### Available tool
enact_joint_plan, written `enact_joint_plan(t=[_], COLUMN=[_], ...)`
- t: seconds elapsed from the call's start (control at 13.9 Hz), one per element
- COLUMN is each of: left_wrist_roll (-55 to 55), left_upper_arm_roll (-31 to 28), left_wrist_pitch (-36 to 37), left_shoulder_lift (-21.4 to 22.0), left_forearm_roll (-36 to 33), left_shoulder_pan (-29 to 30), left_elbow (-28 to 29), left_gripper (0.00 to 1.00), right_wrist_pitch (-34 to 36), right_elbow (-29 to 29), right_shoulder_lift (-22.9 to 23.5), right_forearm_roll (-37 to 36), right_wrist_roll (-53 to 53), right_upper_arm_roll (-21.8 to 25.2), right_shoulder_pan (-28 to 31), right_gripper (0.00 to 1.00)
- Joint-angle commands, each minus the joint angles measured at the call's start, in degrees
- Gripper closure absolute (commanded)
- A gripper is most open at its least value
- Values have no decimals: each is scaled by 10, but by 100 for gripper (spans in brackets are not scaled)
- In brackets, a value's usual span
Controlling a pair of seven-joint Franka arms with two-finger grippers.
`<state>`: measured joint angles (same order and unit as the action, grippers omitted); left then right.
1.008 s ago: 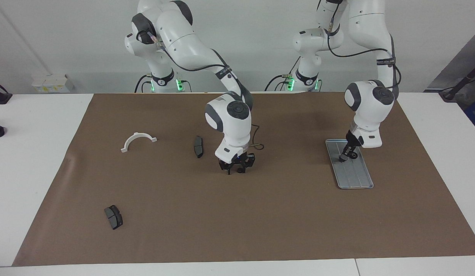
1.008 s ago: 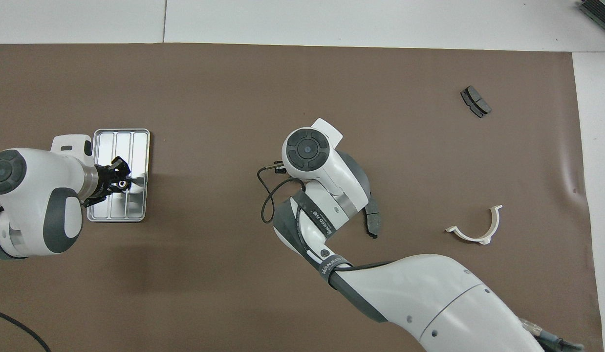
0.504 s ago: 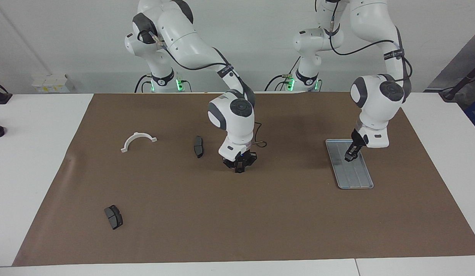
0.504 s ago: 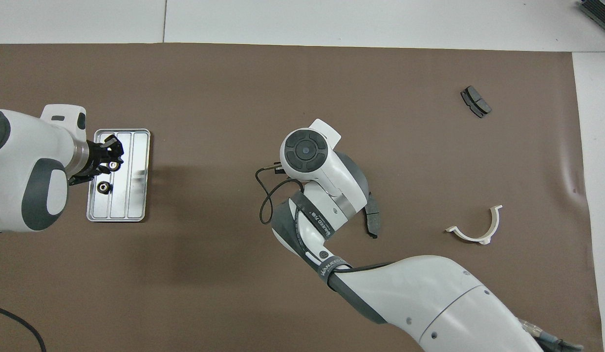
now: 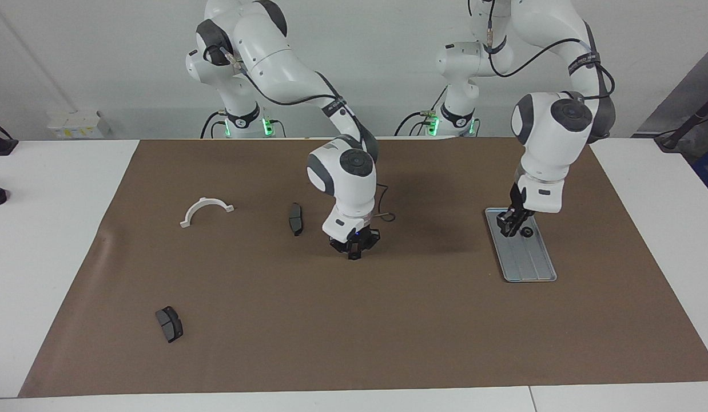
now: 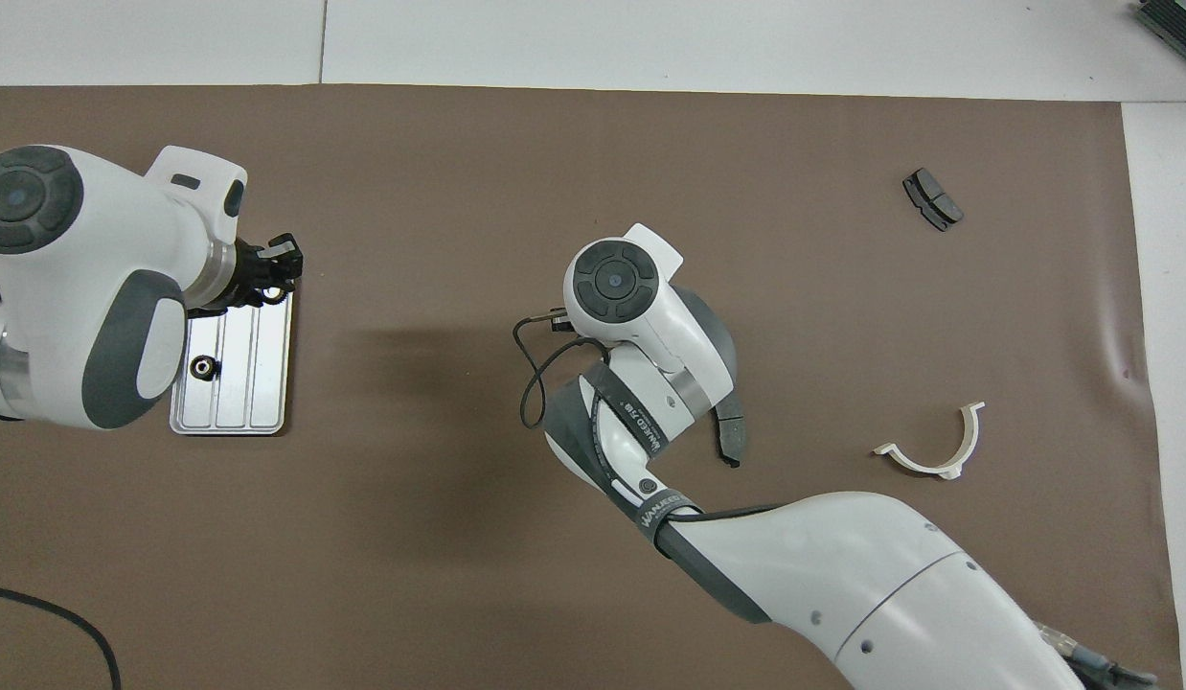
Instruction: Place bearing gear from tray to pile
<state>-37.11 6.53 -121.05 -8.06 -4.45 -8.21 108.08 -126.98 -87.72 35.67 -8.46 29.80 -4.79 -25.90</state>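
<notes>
bearing gear: small black ring-shaped part (image 6: 203,366) lying in ridged silver-grey metal tray (image 6: 258,383), unheld | left gripper (image 5: 509,224) raised over tray, jaw state unclear | right gripper (image 5: 353,248) closed on small thing mid-mat beside dark grey brake pad (image 5: 295,218)

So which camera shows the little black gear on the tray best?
The overhead view: the bearing gear lies uncovered on the tray, its round shape and centre hole plain. In the facing view the gear is a small dark blob right beside the left gripper.
</notes>
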Motion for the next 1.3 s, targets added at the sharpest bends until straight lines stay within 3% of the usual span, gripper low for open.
enact_joint_plan(t=[0.0, 0.22, 0.36, 0.5, 0.65, 0.79, 1.08, 1.22], left_wrist_roll=[-5, -79, -171, -250, -266, -325, -382, -384], left_upper_arm_roll=[-6, -7, -8, -11, -9, -9, -9, -9], left_wrist_pitch=[-23, -87, -146, -159, -164, -238, -286, -295], left_shoulder_lift=[-3, -13, -64, -144, -183, -208, -213, -219], left_forearm_roll=[0, 22, 19, 16, 22, 16, 27, 27], left_shoulder_pan=[-37, -115, -174, -227, -235, -244, -244, -244], left_elbow=[-2, 10, -8, -76, -115, -108, -95, -89], left_gripper=[100, 100, 100, 100, 100, 100, 99, 69], right_wrist_pitch=[32, 58, 75, 75, 71, 67, 53, 8], right_elbow=[8, 7, 1, -9, -19, -29, -56, -73], right_shoulder_lift=[-17, -39, -50, -54, -55, -59, -65, -64], right_forearm_roll=[11, 34, 34, 35, 35, 35, 35, 35], right_wrist_roll=[-75, -198, -289, -343, -373, -398, -419, -429], right_upper_arm_roll=[-10, -10, -10, -10, -10, -10, -10, -10], right_shoulder_pan=[55, 129, 180, 223, 258, 291, 334, 345], right_gripper=[100, 100, 100, 100, 100, 100, 100, 100])
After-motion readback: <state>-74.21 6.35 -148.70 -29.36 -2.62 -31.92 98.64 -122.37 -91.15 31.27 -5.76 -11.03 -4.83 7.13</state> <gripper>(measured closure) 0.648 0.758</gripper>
